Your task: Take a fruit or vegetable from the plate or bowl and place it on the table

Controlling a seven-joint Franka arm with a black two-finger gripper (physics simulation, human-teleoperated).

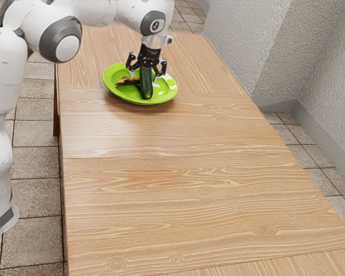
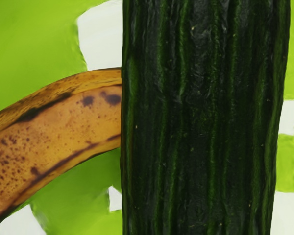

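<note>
"Exterior view, from where I stand: where has the gripper (image 1: 144,77) got to?"

"Right over the plate (image 1: 110,75), pointing down. The arm (image 1: 60,40) reaches in above the plate's far side, from the exterior view's upper left."

"And the fingers (image 1: 163,66)?"

"Spread wide, one to each side of the cucumber (image 1: 146,88), with space between them and its skin. They aren't gripping it."

"So the cucumber is on the plate?"

"Yes, within the plate's rim, the dark green length of it running toward the edge nearest us. The wrist view has it large, ridged and glossy, just under the hand."

"Something brownish is there as well."

"A banana (image 1: 126,81), on the plate's half toward the exterior view's left. It's yellow-brown, with dark spots and streaks. In the wrist view it curves up to the cucumber's edge; whether the two touch, I can't tell."

"What of the plate itself?"

"Bright green, with white patches inside, and sitting on the wooden table (image 1: 190,172). Planks stretch from the plate toward us, and past its side at the exterior view's right, beyond the table's edge, stands a pale rough wall (image 1: 325,57)."
</note>
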